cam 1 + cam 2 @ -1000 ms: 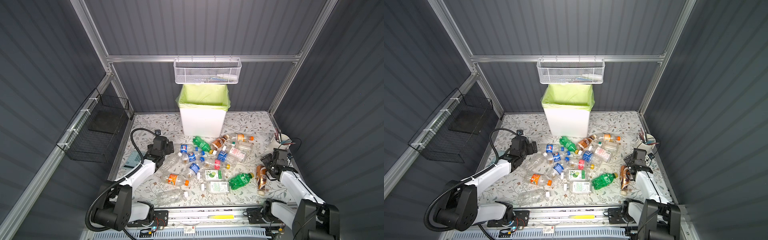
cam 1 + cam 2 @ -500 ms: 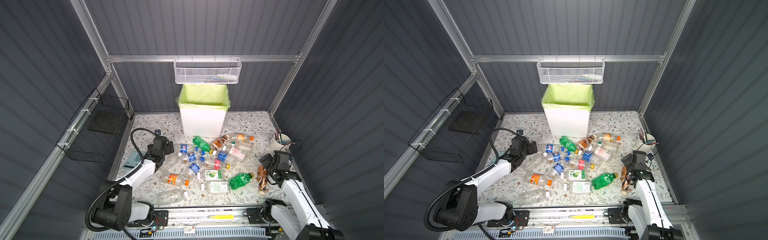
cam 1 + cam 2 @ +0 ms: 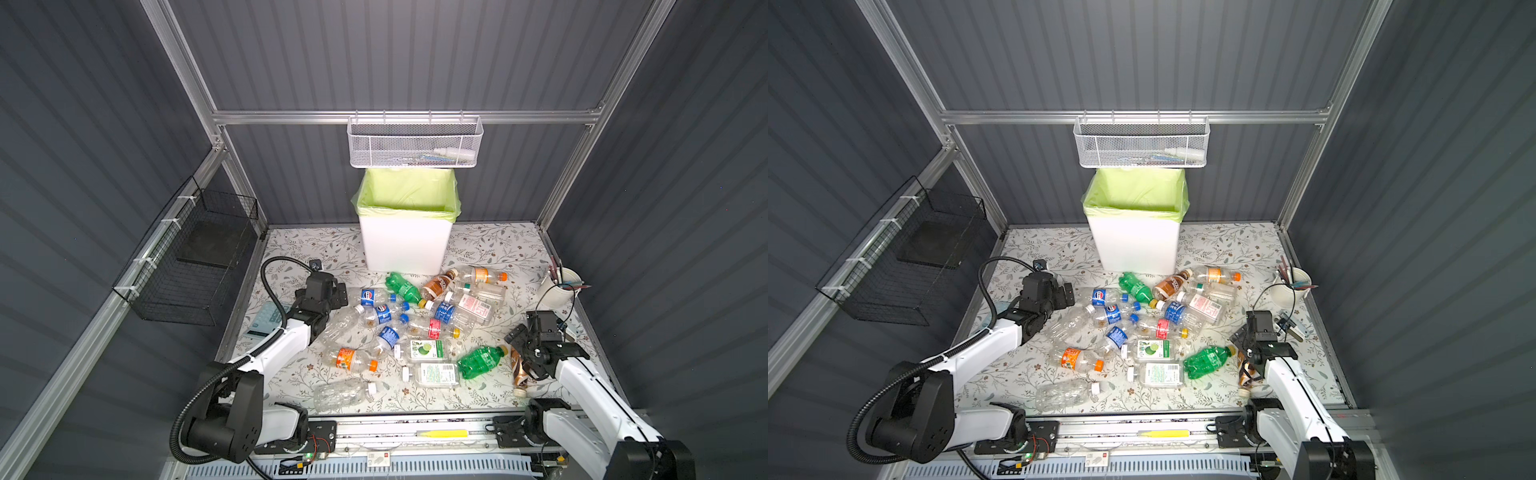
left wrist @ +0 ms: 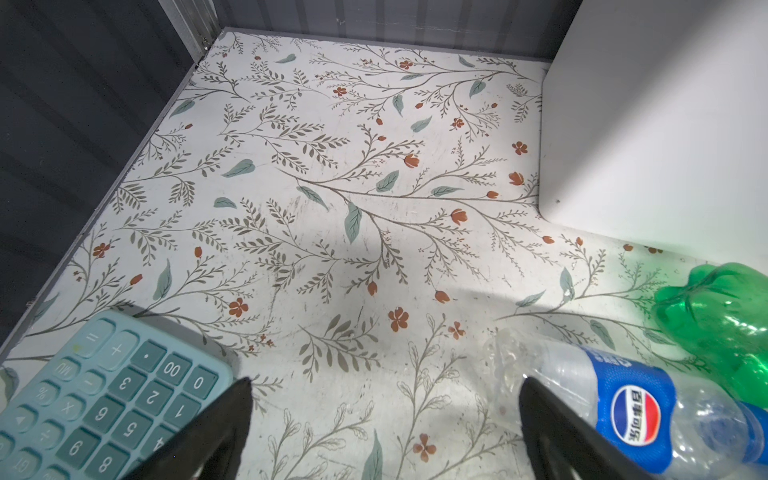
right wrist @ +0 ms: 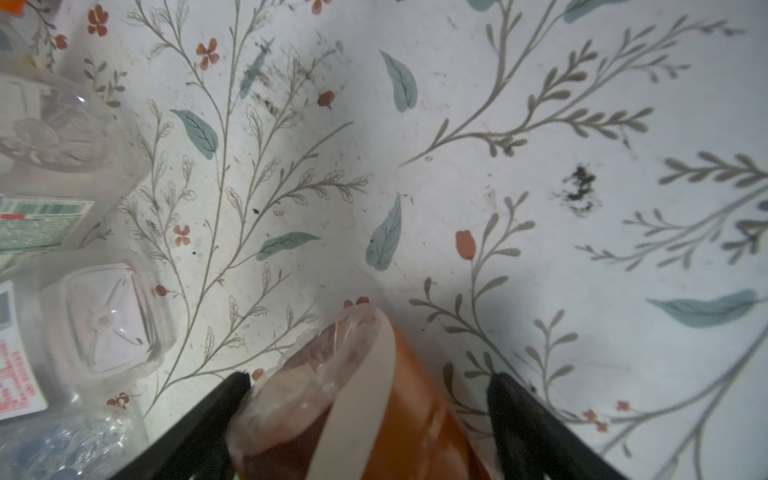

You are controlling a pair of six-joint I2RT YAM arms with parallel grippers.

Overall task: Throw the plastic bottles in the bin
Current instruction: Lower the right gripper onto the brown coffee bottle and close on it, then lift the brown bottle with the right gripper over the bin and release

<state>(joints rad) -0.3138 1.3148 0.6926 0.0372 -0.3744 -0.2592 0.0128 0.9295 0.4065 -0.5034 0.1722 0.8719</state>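
Two black fingers [image 5: 208, 419] of the right gripper [image 5: 369, 377] are spread on either side of a brown bottle [image 5: 415, 415]; the bottle's clear base is touched by one finger, while a gap is left at the other, so the bottle is straddled and not clamped; in both top views it is seen lying on the flowered table [image 3: 490, 249] near the front right corner, under that gripper, with a white cup of pens [image 3: 559, 286] further back. Fingers [image 4: 224, 415] of the left gripper [image 4: 384, 382] are held wide apart with nothing between them, low over bare table; a pale blue calculator [image 4: 104, 399] is seen just beside one finger, a clear bottle [image 4: 631, 415] with a blue label just beside the other; a green bottle [image 4: 723, 324] lies past it, near the bin's white wall. Many more bottles [image 3: 415, 328] are scattered across the middle of the table; the bin [image 3: 405, 245], lined with a light green bag, is stood behind them at the back centre.
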